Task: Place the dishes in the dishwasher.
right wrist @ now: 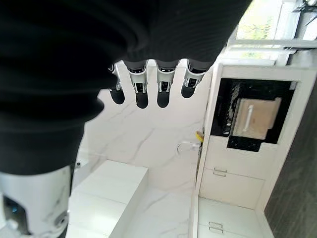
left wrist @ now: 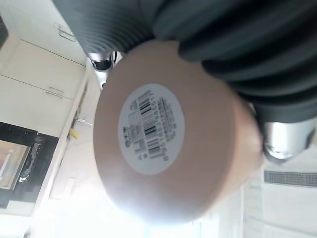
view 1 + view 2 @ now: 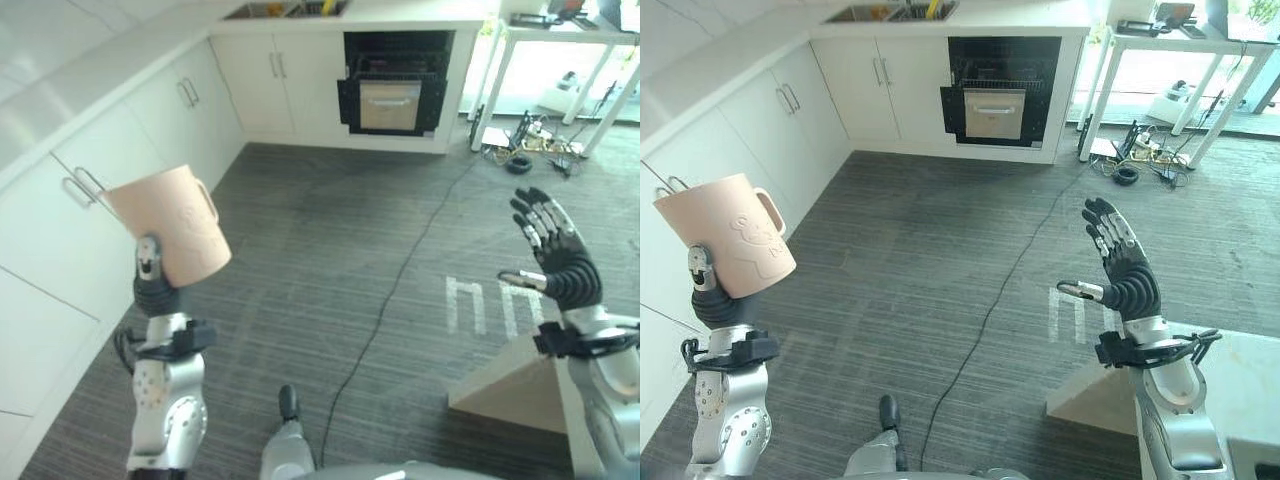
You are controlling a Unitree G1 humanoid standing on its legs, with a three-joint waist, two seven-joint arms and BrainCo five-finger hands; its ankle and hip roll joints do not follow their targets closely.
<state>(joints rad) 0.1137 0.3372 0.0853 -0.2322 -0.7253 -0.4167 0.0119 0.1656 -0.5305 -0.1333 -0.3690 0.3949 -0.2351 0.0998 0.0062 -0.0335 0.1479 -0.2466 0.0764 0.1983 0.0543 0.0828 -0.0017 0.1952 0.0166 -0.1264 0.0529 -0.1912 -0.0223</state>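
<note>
Clearly the left robot hand [image 3: 152,275] is carrying the one dish in play, a pale pink mug [image 3: 175,222] with a side handle. The mug is held up high at the robot's left side, tilted, with its open mouth angled up and away and its base toward the wrist. In the left wrist view the mug's base with its round label fills the space just past the hand, and dark covered fingers [image 2: 257,64] curl round its side, so this hand is clamped on the mug. Holding it by the body near the base probably leaves the rim and handle free for setting it into a rack.

The right robot hand [image 3: 1120,262] is raised at the robot's right, palm turned inward, fingers spread straight and thumb out, holding nothing. It looks ready to steady the mug or to reach for the dishwasher door.

The dishwasher [image 3: 392,82] is well apart from both hands, across the grey floor [image 3: 330,240], built in under the far counter [image 3: 420,12] among white cabinets [image 3: 260,80]. Its door looks partly open, with a rack just visible above it. Judging by this, the task is at an early stage: the mug has yet to be carried across the floor.
</note>
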